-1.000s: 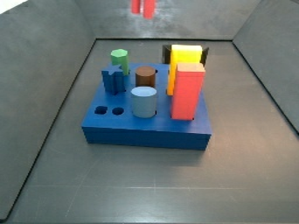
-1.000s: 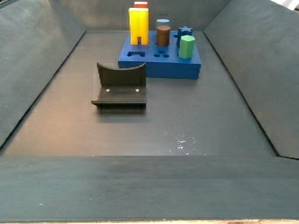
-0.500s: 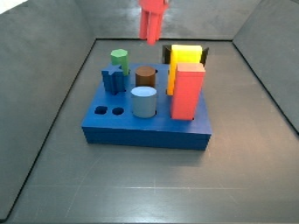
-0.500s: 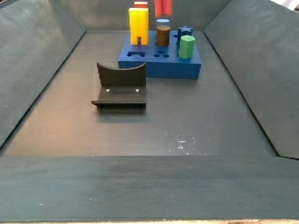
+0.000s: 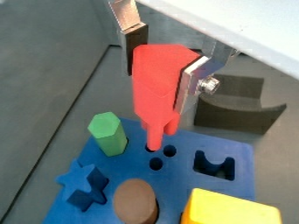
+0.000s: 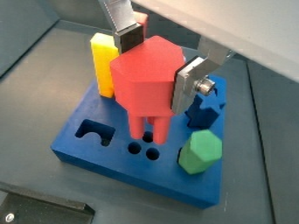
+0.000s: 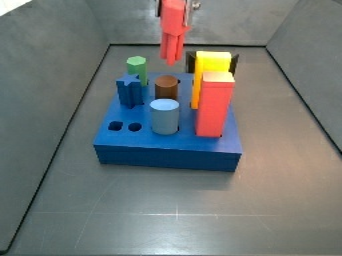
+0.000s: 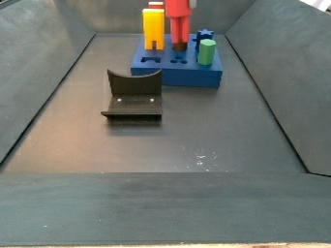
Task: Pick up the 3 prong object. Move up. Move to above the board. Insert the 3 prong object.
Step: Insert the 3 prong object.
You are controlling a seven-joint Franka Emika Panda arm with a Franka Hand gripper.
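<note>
My gripper (image 7: 175, 8) is shut on the 3 prong object (image 7: 173, 36), a red-orange peg with narrow prongs at its lower end. It hangs in the air above the board (image 7: 134, 146), a thick blue block. In both wrist views the silver fingers (image 5: 194, 77) (image 6: 190, 80) clamp the peg's wide head (image 5: 156, 79) (image 6: 145, 80). The prongs point down over the small round holes (image 5: 163, 157) (image 6: 142, 152) without touching the board (image 6: 111, 164). In a side view the object (image 8: 179, 17) hangs over the board (image 8: 184, 77).
On the board stand a green peg (image 7: 136, 68), a dark blue star peg (image 7: 128, 92), a brown cylinder (image 7: 166, 87), a light blue cylinder (image 7: 163, 116), a yellow block (image 7: 210, 64) and a tall red-orange block (image 7: 214, 104). The fixture (image 8: 134, 97) stands on the floor beside it. Grey walls enclose the floor.
My gripper has come down from the top edge of the side views with the 3 prong object in it, closer to the board.
</note>
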